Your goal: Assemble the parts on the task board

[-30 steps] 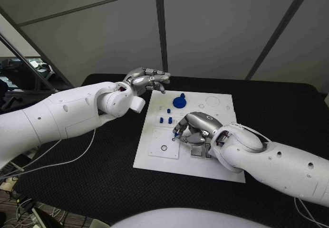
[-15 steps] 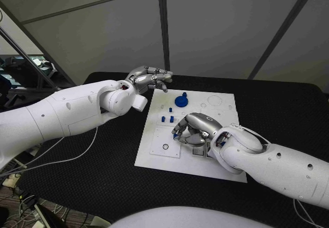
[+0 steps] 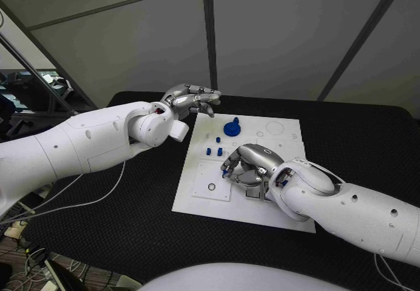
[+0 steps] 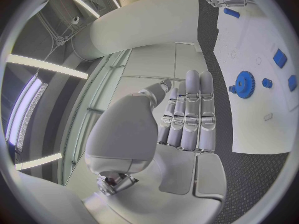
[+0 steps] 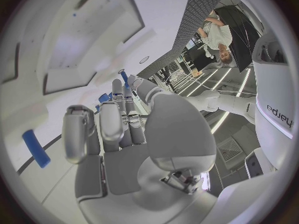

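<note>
Counted on the task board (image 3: 197, 203):
- one blue gear (image 3: 231, 128) near the far edge
- three small blue pegs (image 3: 217, 140) in a cluster just nearer than the gear
- one more blue piece (image 3: 226, 173) right at the right hand's fingertips
- one black ring (image 3: 210, 187) on the near-left part

Board sat mid-table on the black table (image 3: 131, 230). Wide bare table on its left, right and near sides. Near-left corner and near edge of the board uncovered.

Right hand (image 3: 249, 163) hung low over the board's middle, fingers curled down toward the surface. Thumb and fingertips showed in the right wrist view. The blue piece was pinched between them. Right forearm crossed the board's right edge and covered part of it. Grey metal fixture (image 3: 257, 193) was partly hidden under that hand.

Left hand (image 3: 191, 100) was off the board, past its far-left corner. In the left wrist view the fingers (image 4: 190, 114) lay side by side, stretched out, thumb set apart, nothing in them. Gear and pegs were just right of that hand, not touching. Clear gap between the two hands, with the pegs in it.

Also around: a thin white cable (image 3: 96, 197) looped on the table's left side, well apart from the board.
</note>
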Motion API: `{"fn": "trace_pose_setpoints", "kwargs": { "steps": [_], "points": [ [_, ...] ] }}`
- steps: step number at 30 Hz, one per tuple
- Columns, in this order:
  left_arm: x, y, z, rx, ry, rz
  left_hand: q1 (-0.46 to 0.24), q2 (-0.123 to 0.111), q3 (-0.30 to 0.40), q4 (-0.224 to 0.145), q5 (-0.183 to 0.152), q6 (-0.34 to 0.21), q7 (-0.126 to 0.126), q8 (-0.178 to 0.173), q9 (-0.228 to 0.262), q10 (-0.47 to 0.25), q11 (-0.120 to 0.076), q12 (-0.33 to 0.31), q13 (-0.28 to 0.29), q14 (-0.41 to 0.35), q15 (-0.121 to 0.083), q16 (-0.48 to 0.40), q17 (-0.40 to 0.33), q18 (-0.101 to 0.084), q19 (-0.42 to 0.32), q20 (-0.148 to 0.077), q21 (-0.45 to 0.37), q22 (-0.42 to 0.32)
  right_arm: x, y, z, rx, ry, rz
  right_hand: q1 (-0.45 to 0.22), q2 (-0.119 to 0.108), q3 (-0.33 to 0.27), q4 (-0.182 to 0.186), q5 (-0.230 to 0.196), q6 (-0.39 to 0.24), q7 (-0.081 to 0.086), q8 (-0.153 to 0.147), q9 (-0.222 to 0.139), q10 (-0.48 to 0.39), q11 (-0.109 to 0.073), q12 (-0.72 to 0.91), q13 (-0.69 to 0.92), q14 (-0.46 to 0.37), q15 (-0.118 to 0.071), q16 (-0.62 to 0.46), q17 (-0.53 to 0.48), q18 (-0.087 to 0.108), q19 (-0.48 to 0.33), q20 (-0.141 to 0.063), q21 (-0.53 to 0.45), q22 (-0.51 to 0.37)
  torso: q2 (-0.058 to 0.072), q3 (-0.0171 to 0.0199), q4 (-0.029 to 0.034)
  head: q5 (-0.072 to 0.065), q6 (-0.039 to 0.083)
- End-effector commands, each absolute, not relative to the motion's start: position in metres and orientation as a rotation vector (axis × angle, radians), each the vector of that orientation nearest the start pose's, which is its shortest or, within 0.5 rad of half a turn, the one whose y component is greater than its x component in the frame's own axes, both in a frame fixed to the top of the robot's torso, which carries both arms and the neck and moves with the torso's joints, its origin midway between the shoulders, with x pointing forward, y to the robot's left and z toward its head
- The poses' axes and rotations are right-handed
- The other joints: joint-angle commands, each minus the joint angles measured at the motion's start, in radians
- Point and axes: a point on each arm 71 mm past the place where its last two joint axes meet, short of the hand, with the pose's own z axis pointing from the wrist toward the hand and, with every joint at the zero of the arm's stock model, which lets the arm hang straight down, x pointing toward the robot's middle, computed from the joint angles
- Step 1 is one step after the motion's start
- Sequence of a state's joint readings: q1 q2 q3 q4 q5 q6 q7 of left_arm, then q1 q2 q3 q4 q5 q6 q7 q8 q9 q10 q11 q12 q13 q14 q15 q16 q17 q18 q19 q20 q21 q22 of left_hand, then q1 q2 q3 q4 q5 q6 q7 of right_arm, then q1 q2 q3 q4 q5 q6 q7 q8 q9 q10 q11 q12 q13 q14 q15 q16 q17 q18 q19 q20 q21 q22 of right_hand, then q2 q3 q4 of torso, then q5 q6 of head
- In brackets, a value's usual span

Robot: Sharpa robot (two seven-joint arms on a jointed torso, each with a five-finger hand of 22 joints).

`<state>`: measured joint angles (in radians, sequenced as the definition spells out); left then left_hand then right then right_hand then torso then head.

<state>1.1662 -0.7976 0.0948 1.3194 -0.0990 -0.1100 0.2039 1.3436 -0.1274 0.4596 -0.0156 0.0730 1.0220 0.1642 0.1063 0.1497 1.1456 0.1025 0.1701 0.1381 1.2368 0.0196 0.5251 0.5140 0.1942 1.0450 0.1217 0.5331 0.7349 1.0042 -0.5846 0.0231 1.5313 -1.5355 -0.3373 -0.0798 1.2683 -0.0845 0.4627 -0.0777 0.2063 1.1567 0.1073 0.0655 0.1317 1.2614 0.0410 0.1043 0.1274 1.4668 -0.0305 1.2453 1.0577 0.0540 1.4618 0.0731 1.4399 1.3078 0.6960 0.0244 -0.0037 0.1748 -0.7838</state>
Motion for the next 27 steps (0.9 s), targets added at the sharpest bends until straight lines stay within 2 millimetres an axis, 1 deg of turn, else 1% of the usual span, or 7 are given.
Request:
{"fn": "trace_pose_setpoints", "kwargs": {
  "steps": [1, 14, 21, 24, 27],
  "points": [
    [0.5307, 0.2387, -0.1700, -1.113, 1.530, -1.539, -0.002, 0.008, -0.001, -0.005, -0.003, 0.001, 0.005, -0.006, 0.002, -0.008, -0.001, 0.003, 0.002, -0.002, 0.004, -0.004, -0.001, -0.013, -0.002, 0.005, -0.003, -0.001, 0.4323, -0.0637, -0.2367, -0.267, 1.687, 0.939, 0.000, 0.004, -0.002, -0.002, 0.004, 0.005, 0.000, 0.002, 0.001, 0.004, 0.004, -0.004, -0.001, 0.018, -0.007, 0.006, 0.000, -0.011, 0.016, -0.001, 0.000, 0.097, 0.000, -0.0003, -0.0004, 0.000, -0.001],
    [0.5306, 0.2390, -0.1701, -1.105, 1.534, -1.535, -0.002, 0.008, -0.001, -0.005, -0.003, 0.001, 0.005, -0.006, 0.002, -0.008, -0.001, 0.003, 0.002, -0.002, 0.004, -0.004, -0.001, -0.013, -0.002, 0.005, -0.003, -0.001, 0.4311, -0.0609, -0.2401, -0.312, 1.730, 0.913, -0.001, 0.003, -0.003, -0.003, 0.004, 0.005, 0.000, 0.002, 0.001, 0.005, 0.004, -0.005, -0.002, 0.018, -0.007, 0.007, 0.001, -0.011, 0.016, -0.001, -0.001, 0.097, -0.001, -0.0004, 0.0002, 0.000, -0.003],
    [0.5306, 0.2388, -0.1701, -1.104, 1.536, -1.535, -0.002, 0.008, -0.001, -0.005, -0.003, 0.001, 0.005, -0.006, 0.002, -0.008, -0.001, 0.003, 0.002, -0.002, 0.004, -0.004, -0.001, -0.013, -0.002, 0.005, -0.003, -0.001, 0.4315, -0.0607, -0.2406, -0.318, 1.732, 0.883, -0.002, 0.003, -0.005, -0.002, 0.000, 0.006, 0.000, 0.002, 0.001, 0.006, 0.004, -0.006, -0.002, 0.019, -0.006, 0.008, 0.002, -0.011, 0.015, -0.001, -0.001, 0.096, 0.000, -0.0001, -0.0009, 0.002, -0.005],
    [0.5306, 0.2388, -0.1701, -1.104, 1.536, -1.535, -0.002, 0.008, -0.001, -0.005, -0.003, 0.001, 0.005, -0.006, 0.002, -0.008, -0.001, 0.003, 0.002, -0.002, 0.004, -0.004, -0.001, -0.013, -0.002, 0.005, -0.003, -0.001, 0.4321, -0.0610, -0.2406, -0.316, 1.730, 0.863, -0.004, 0.000, -0.007, -0.002, -0.003, 0.005, 0.000, 0.002, 0.001, 0.009, 0.004, -0.007, -0.001, 0.019, -0.006, 0.010, 0.004, -0.011, 0.014, -0.001, -0.002, 0.095, 0.000, 0.0000, -0.0006, 0.002, -0.005],
    [0.5306, 0.2388, -0.1701, -1.104, 1.536, -1.535, -0.002, 0.008, -0.001, -0.005, -0.003, 0.001, 0.005, -0.006, 0.002, -0.008, -0.001, 0.003, 0.002, -0.002, 0.004, -0.004, -0.001, -0.013, -0.002, 0.005, -0.003, -0.001, 0.4324, -0.0608, -0.2403, -0.312, 1.725, 0.856, -0.004, -0.008, -0.013, -0.005, -0.007, -0.015, 0.003, -0.005, -0.005, 0.025, 0.002, -0.001, 0.005, 0.019, -0.008, 0.012, 0.004, -0.010, 0.014, -0.001, -0.003, 0.095, 0.000, -0.0003, -0.0002, 0.000, -0.004]
  ]
}}
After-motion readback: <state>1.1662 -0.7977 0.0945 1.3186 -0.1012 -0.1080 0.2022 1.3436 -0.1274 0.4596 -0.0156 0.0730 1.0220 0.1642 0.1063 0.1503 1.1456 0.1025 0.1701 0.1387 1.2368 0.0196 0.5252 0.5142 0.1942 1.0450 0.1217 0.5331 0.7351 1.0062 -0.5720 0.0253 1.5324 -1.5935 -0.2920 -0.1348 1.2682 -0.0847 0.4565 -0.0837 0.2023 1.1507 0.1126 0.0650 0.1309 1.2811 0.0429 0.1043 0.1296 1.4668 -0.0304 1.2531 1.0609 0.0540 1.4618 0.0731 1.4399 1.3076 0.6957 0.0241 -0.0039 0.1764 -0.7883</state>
